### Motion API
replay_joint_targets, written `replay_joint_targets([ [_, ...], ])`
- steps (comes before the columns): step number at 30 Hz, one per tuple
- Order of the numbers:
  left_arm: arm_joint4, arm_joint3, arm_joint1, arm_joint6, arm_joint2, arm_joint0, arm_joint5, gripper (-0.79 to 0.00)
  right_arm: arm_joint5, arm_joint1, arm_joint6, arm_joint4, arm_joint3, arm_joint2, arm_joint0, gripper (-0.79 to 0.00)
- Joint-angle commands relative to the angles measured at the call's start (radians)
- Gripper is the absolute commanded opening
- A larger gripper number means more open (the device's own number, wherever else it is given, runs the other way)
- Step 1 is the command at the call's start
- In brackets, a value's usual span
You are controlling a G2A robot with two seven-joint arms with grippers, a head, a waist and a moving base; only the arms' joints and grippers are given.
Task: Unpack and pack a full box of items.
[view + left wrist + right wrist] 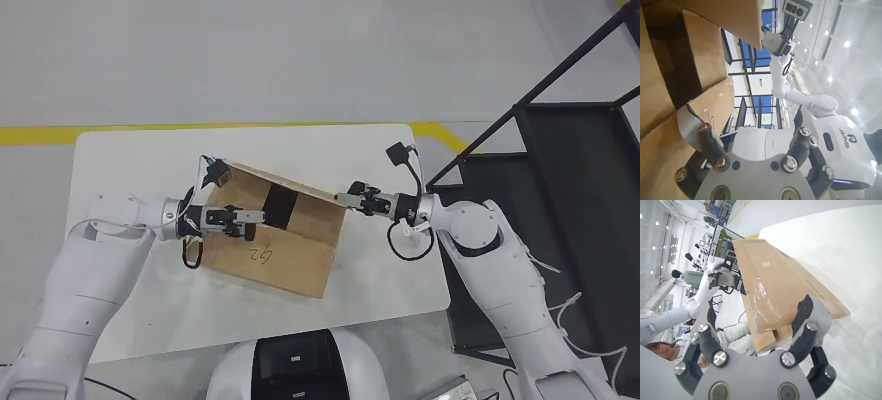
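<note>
Left tool (pixel 236 218): jaws spread wide, one pad (pixel 688 118) laid against an opened end flap (pixel 715 102), clamping nothing. Cardboard box (pixel 290 245): lies askew at mid-counter (pixel 130 160) between both tools, top open; probably best braced evenly from both ends so that it neither swings nor folds the flap. Right tool (pixel 348 197): jaws likewise spread, one pad (pixel 806 311) touching the box's right-end corner and gripping nothing; it likely needs squarer purchase before any turning.
</note>
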Motion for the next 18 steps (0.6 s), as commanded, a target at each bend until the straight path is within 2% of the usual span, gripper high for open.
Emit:
replay_joint_targets([
  [1,-0.005,-0.019,0.003,0.003,-0.012,0.011,-0.017,0.0,0.006,0.001,-0.002,0.005,-0.009,0.003,0.0,0.0],
  [12,-0.022,-0.102,0.036,0.015,-0.115,0.137,-0.044,0.0,0.024,0.006,0.0,-0.018,-0.085,-0.018,-0.02,0.0],
  [18,-0.011,-0.16,0.049,0.056,-0.171,0.188,-0.084,0.0,0.025,0.009,0.005,-0.063,-0.139,-0.041,-0.047,0.0],
])
